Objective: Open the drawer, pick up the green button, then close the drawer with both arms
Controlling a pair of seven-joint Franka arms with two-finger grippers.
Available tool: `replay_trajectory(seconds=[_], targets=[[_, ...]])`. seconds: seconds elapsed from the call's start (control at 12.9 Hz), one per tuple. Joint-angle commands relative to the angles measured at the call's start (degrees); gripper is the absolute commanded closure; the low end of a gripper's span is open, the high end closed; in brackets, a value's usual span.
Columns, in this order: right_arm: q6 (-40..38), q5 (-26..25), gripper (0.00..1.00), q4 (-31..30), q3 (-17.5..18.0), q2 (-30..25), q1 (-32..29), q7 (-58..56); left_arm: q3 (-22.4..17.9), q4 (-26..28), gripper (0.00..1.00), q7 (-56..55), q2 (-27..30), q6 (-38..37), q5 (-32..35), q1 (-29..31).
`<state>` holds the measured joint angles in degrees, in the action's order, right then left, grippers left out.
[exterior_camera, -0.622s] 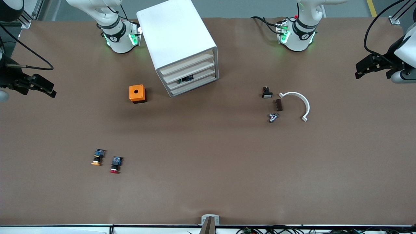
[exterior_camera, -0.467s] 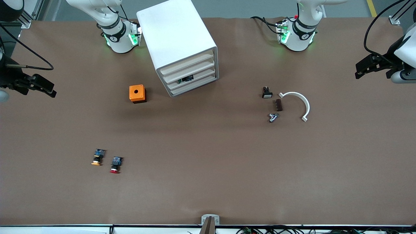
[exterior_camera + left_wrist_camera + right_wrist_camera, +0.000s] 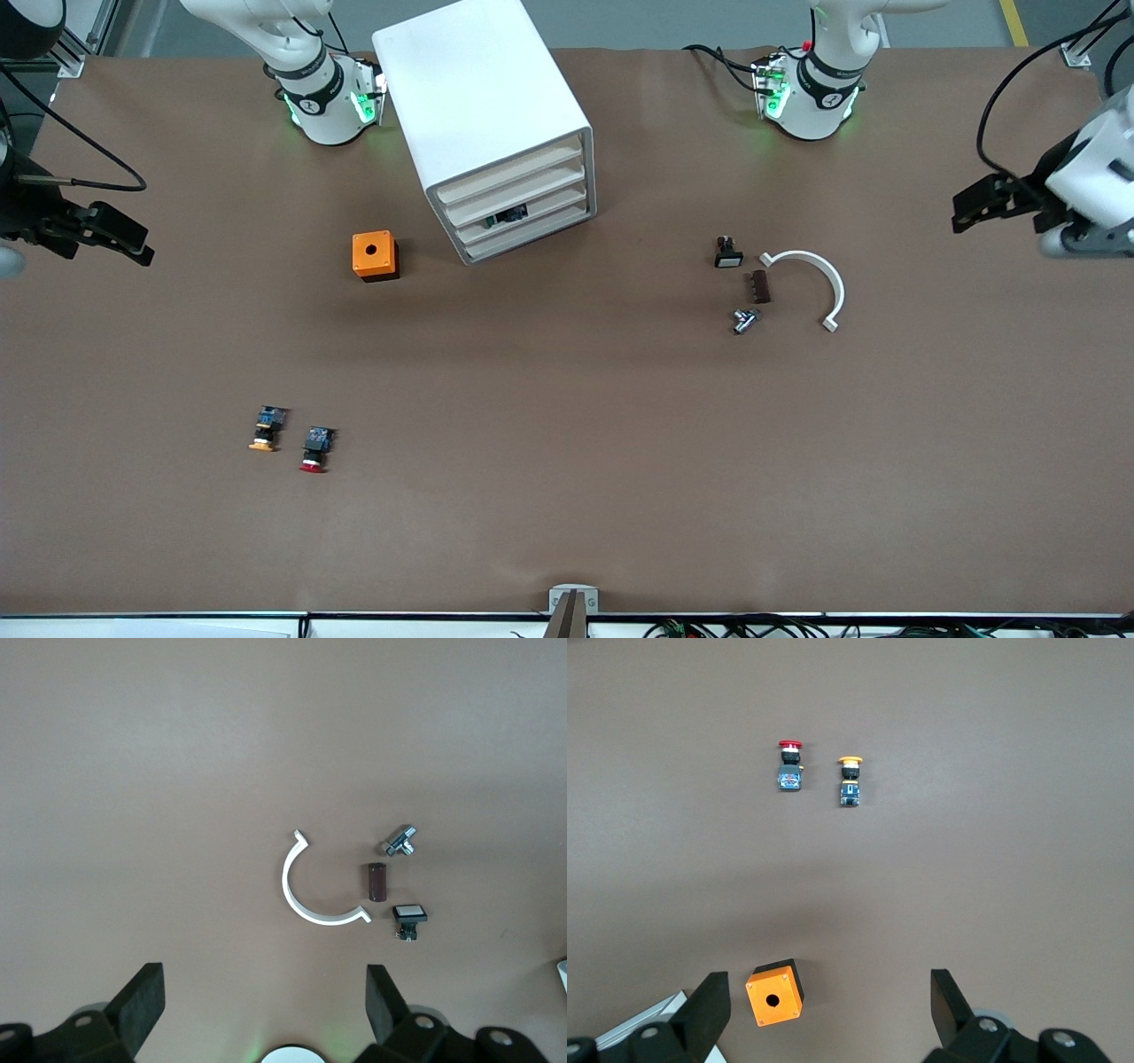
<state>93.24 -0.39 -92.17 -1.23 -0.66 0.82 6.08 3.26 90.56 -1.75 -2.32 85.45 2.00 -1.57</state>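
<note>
The white cabinet [image 3: 483,115] stands between the two arm bases, its four fronts all pushed in. The drawer [image 3: 540,211] is the third front. The button shows only as a small dark and blue shape [image 3: 509,213] through that front. My left gripper [image 3: 967,206] hangs open over the left arm's end of the table; in the left wrist view it [image 3: 263,994] holds nothing. My right gripper [image 3: 124,241] hangs open over the right arm's end, also empty [image 3: 828,997]. Both are well away from the cabinet.
An orange box [image 3: 375,255] with a hole sits beside the cabinet. An orange-capped button [image 3: 265,429] and a red-capped button [image 3: 315,449] lie nearer the camera. A white half ring [image 3: 811,283], brown piece [image 3: 760,286], metal fitting [image 3: 744,320] and black switch [image 3: 728,253] lie toward the left arm's end.
The left arm's hand has shifted a little toward the table's middle and tilted. The right arm and everything on the table are unchanged.
</note>
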Motion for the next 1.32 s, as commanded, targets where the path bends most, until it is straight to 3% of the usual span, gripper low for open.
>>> replay_trajectory(seconds=[0.0, 0.23, 0.54, 0.93, 1.24], targets=[[-0.4, -1.3, 0.0, -0.1, 0.2, -0.6, 0.0, 0.6, 1.0, -2.5, 0.0, 0.2, -6.3, -0.8, 0.8, -0.5], [-0.2, -1.3, 0.0, -0.2, 0.2, -0.5, 0.1, 0.2, 1.0, -2.7, 0.0, -2.1, -10.5, 2.4, 0.0, -2.9], [2.8, -3.0, 0.0, 0.0, 0.1, 1.2, -0.3, -5.9, 1.2, -4.8, 0.0, -17.7, -19.7, 2.5, -4.9, -4.1], [0.4, -2.3, 0.0, -0.3, -0.1, 2.7, -1.2, -4.9, 1.4, -5.6, 0.0, -19.9, -26.8, 6.7, -10.1, -6.1], [0.2, -2.2, 0.01, 0.1, 0.0, 4.9, -0.5, -3.3, 1.4, -5.7, 0.0, -38.2, -30.7, 6.8, -10.3, -11.8]])
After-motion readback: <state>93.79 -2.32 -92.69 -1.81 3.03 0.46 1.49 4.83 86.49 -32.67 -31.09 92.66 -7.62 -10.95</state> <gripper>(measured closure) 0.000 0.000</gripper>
